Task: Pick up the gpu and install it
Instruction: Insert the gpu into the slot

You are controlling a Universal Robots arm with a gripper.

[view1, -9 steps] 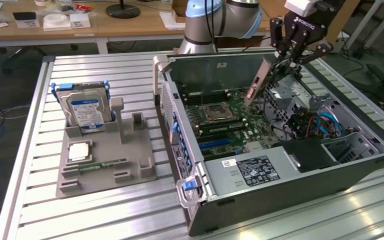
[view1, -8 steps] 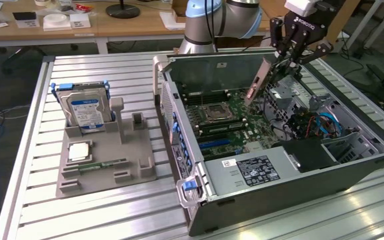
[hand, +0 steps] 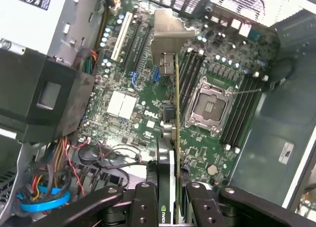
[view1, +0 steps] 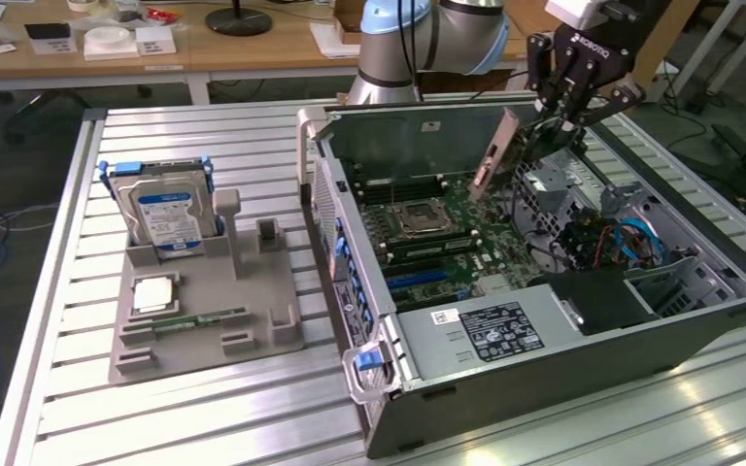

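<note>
Holding the gpu (hand: 172, 138) on its edge, I am clamping it between the two fingers (hand: 143, 203) of my gripper (hand: 170, 209). They are pressing on its two flat faces, one finger on the side with the black cooler and one on the green board side. I am gripping it at the far end from the silver bracket (hand: 170, 37), I think because this is leaving the connector edge and the bracket free.

In the exterior view my gripper (view1: 567, 121) is hanging over the back part of the open computer case (view1: 581, 359), and the gpu (view1: 519, 155) is hanging inside the opening, above the motherboard (view1: 438, 243) and not touching it, as far as I can judge. I am keeping the card upright and thin side down, because a slot is accepting it only in this way.

Under the card the expansion slots (hand: 136, 44) are lying parallel to it, just beside its line. The CPU socket (hand: 210, 106) is sitting on the other side. The card is not seated in any slot, so the installing is not finished.

Well apart, on the slatted table (view1: 152, 417) at the exterior view's left, the gray holder (view1: 205, 330) is carrying the hard drive (view1: 166, 218) and the memory stick (view1: 198, 318), both untouched.
</note>
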